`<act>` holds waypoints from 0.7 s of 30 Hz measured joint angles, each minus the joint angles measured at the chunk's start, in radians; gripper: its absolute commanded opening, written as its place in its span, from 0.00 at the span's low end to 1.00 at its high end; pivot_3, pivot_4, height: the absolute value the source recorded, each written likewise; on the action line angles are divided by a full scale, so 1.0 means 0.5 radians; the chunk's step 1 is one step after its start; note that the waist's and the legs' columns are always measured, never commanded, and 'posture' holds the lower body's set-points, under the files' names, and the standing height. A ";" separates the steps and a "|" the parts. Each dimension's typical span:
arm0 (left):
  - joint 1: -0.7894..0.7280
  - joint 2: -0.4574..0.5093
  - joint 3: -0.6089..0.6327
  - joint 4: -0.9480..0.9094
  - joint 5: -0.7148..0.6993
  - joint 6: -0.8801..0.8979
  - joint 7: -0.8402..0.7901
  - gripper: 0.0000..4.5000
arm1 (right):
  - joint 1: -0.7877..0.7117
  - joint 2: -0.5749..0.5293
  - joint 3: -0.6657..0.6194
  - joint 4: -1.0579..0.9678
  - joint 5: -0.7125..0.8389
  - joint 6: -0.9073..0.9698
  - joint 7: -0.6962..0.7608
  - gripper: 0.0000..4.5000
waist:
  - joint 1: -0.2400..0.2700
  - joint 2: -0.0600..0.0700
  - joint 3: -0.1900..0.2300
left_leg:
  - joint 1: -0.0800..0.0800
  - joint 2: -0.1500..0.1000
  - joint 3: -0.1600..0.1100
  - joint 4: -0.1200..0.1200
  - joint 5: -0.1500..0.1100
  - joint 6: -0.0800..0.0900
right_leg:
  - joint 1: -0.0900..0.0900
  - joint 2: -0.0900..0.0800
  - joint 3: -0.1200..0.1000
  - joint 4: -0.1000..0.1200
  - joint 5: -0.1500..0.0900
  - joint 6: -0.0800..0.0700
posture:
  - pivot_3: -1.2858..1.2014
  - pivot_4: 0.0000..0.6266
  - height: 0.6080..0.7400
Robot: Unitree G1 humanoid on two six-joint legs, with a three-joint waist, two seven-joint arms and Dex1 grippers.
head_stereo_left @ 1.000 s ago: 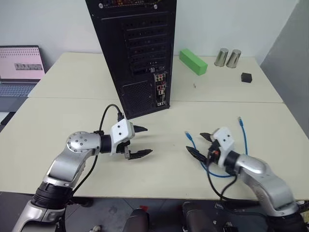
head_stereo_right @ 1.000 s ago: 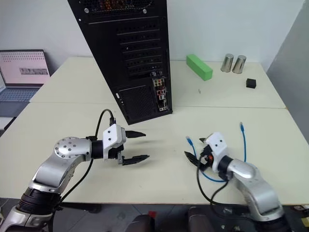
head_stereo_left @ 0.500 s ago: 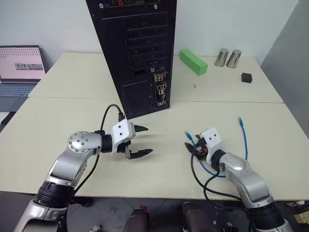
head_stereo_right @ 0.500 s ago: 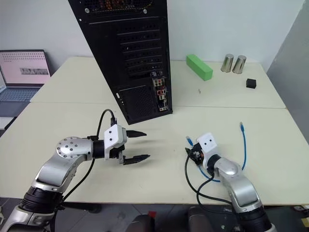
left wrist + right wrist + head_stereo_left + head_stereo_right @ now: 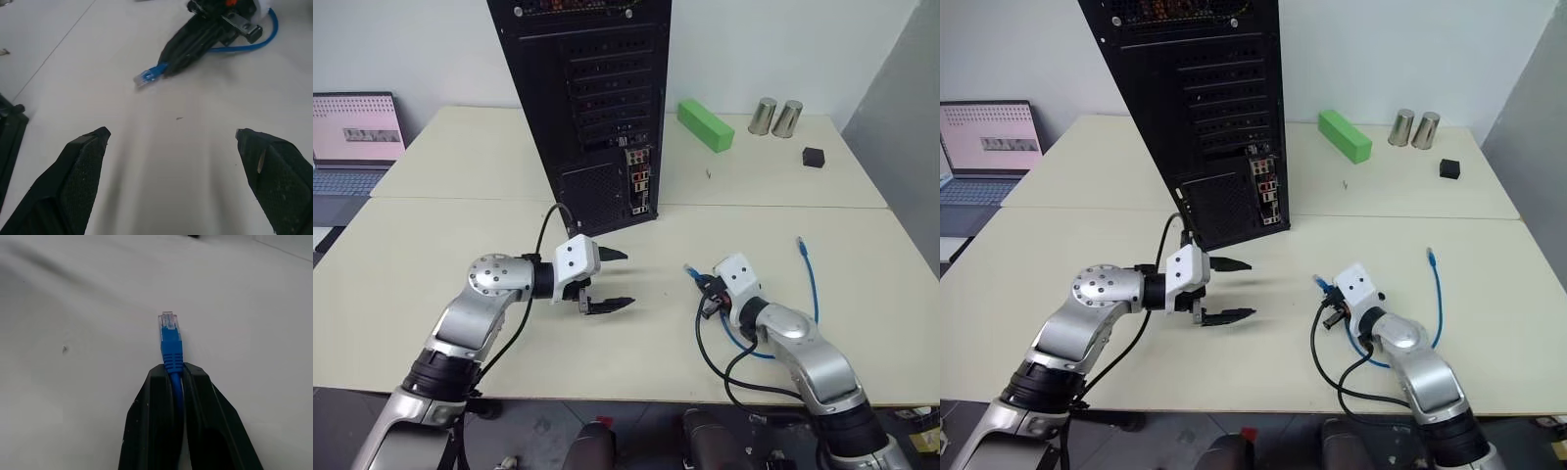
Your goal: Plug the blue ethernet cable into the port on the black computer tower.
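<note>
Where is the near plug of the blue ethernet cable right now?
The blue ethernet cable lies on the table's right; its near plug pokes from the shut right gripper, right of the open left gripper.

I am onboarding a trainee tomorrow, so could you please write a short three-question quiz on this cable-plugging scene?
1. True or false: the right hand is shut on the thin bright blue ethernet cable just behind its clear plug.
2. Multiple choice: the left hand is (A) holding the cable's other plug, (B) open and holding nothing, (C) pressed against the tall black metal computer tower.
3. Short answer: where is the cable's far plug?

Key
1. True.
2. B.
3. It lies loose on the cream table, on the robot's right, beyond the right hand; nothing holds it.
</note>
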 measured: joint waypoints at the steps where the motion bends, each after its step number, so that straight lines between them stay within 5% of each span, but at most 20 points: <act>1: -0.030 -0.009 -0.018 0.037 0.009 -0.032 -0.029 0.98 | -0.024 -0.039 0.025 -0.048 0.025 0.002 0.075 0.01 | -0.001 0.000 0.000 | 0.000 0.000 0.000 0.000 0.000 0.000 | 0.000 0.000 -0.001 0.000 0.000 0.000 | 0.52 0.24 1.00; 9: -0.154 -0.109 -0.113 0.272 0.069 -0.235 -0.167 0.98 | -0.148 -0.251 0.148 -0.274 0.204 0.100 0.523 0.01 | -0.004 0.000 0.000 | -0.001 0.000 -0.001 0.000 0.000 0.000 | 0.000 0.000 -0.001 -0.001 0.000 0.000 | 0.52 0.24 1.00; 19: -0.179 -0.137 -0.148 0.345 0.094 -0.348 -0.259 0.98 | -0.214 -0.258 0.151 -0.286 0.263 0.164 0.591 0.00 | -0.004 0.000 0.000 | -0.001 0.000 -0.002 0.000 0.000 0.000 | 0.000 0.000 -0.002 0.000 0.000 0.000 | 0.52 0.24 1.00; 21: -0.179 -0.137 -0.149 0.345 0.091 -0.344 -0.294 0.90 | -0.215 -0.258 0.167 -0.286 0.263 0.164 0.592 0.00 | -0.004 0.000 0.000 | -0.001 0.000 -0.002 0.000 0.000 0.000 | 0.000 0.000 -0.002 0.000 0.000 0.000 | 0.52 0.24 1.00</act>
